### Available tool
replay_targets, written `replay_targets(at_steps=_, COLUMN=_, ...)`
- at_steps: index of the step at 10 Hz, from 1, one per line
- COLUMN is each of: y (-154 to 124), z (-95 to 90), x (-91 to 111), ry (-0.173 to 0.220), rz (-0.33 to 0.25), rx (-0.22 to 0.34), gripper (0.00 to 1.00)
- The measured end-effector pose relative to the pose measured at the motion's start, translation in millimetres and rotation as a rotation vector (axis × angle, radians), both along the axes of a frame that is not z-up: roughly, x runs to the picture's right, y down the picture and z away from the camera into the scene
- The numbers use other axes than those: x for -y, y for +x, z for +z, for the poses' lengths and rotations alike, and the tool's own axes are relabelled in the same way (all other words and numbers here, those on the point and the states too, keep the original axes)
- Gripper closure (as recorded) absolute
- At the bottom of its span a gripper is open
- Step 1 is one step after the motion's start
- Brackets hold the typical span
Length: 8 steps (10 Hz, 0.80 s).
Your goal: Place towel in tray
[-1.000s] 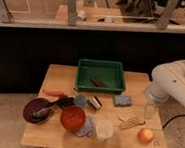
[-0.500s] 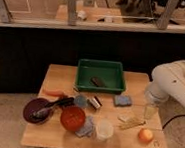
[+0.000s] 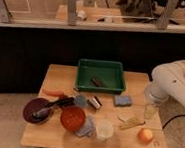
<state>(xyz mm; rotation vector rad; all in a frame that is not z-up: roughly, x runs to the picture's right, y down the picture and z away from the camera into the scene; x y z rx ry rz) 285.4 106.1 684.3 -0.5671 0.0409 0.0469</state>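
Gripper (image 3: 149,110) hangs at the table's (image 3: 60,77) right edge, near blue sponge (image 3: 122,100); I can't tell its state. Towel (image 3: 85,130) lies between red bowl (image 3: 73,117) and white cup (image 3: 104,128), well apart from green tray (image 3: 107,89).

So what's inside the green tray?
One small dark thing lies in the tray; whatever is under it is hidden. The gripper is outside, by the table's right edge.

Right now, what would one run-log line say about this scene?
gripper: over right edge of table | towel: on table beside red bowl | tray: no towel inside
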Motion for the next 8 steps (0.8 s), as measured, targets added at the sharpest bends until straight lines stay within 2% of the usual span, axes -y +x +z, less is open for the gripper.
replay_targets(at_steps=6, y=-1.2, z=0.1, x=0.1, ry=-0.001, rz=-0.001, rx=0.007, gripper=0.2)
replay_targets(at_steps=8, y=-21.4, z=-0.7, x=-4.4, ry=-0.025, rz=-0.006, rx=0.076, gripper=0.2)
